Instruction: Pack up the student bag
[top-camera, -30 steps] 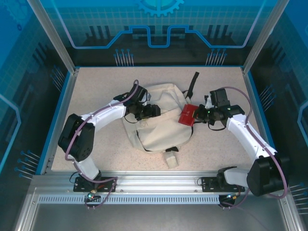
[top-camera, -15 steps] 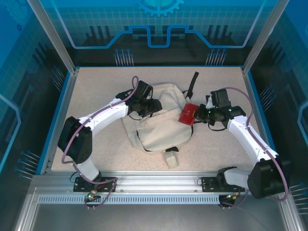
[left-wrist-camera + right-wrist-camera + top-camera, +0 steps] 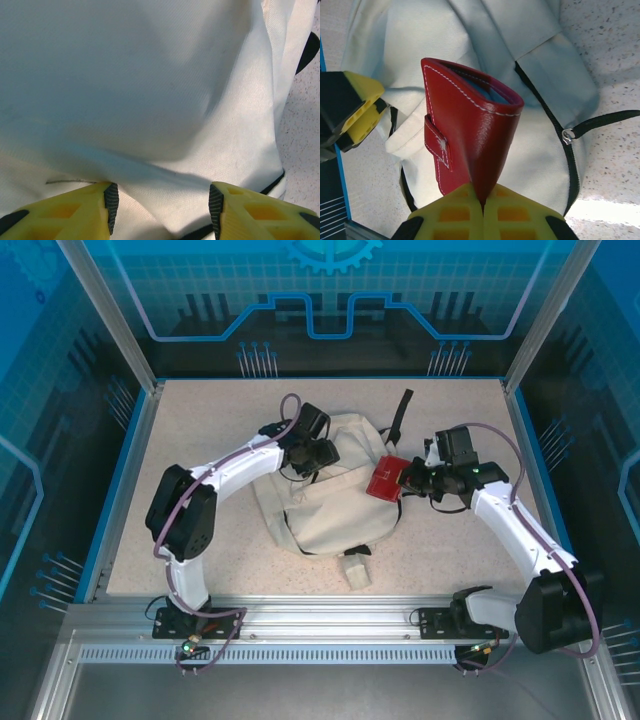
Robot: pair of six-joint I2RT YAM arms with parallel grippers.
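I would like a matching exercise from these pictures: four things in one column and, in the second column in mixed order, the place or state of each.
Things:
1. student bag
2. red wallet
3. left gripper
4. small cream block

Places or states:
A. fingers apart, above cream fabric
B. lies on the table, between the two arms
C. pinched in the shut right gripper
D. on the table, by the bag's near end

Right pairs: 1-B, 2-C, 3-A, 4-D.
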